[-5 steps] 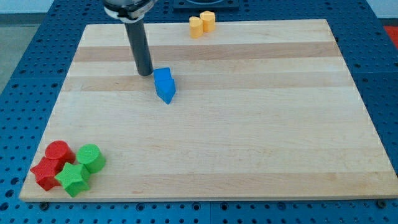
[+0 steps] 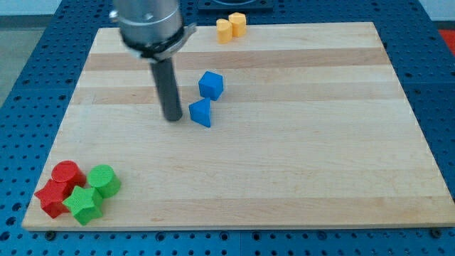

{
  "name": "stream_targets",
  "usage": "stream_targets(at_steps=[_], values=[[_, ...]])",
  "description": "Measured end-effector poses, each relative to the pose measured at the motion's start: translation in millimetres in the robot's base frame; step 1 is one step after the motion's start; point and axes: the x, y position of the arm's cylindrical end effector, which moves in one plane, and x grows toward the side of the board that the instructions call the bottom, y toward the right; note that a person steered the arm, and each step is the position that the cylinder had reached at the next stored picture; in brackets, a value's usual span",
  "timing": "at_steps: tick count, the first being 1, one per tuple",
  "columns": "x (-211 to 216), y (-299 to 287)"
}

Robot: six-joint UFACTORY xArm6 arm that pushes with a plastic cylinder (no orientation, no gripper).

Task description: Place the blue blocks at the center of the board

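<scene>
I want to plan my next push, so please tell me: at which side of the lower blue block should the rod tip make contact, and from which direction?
Probably its left face, coming from the view's left. My tip already sits just left of the lower blue block, and the board centre lies to its right and slightly below. The block looks wedge-like, so a centred contact should limit turning. The blue cube stands just above it, almost touching.

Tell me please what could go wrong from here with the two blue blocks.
1. The blue blocks now nearly touch at a corner: the cube toward the view's top, the wedge-like one below it. One push may catch only one.
2. My tip sits just left of the lower block; an off-centre push could spin it aside.
</scene>
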Motion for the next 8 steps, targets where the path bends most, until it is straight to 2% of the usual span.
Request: stream_targets(at_steps=[1,3,5,6,7,8], values=[[31,26],[-12,53],[-14,91],[8,56],[21,-26],[-39,-84]])
